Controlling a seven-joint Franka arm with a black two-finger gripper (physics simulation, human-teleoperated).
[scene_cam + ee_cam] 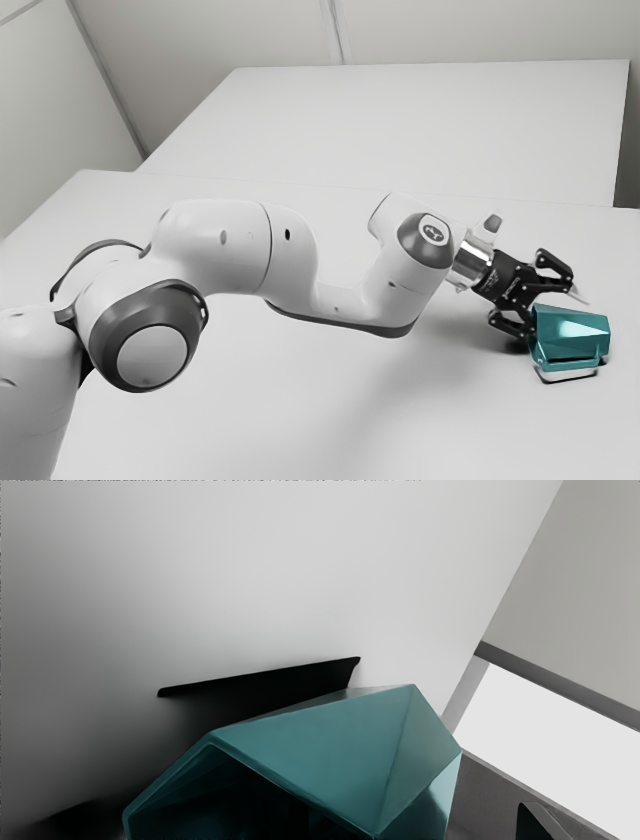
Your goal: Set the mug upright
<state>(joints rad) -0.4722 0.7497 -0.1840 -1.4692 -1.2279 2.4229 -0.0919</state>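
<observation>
The teal faceted mug (pixel 572 330) lies tipped on its side near the exterior view's right edge, its mouth toward the hand. My gripper (pixel 558 316) reaches it from the exterior view's left, open, with one finger above the mug's upper side and the other by its rim, partly hidden. In the wrist view the mug (pixel 320 740) turns its dark mouth to the camera, in front of the open gripper (pixel 305 825). One fingertip (pixel 542 822) stands apart from the mug's wall there. The handle is hard to make out.
The white table (pixel 300 420) carries the mug, and a dark shadow lies beside it in the wrist view. A second white surface (pixel 400 120) stands behind, before pale walls. The table's edge runs past the mug in the wrist view.
</observation>
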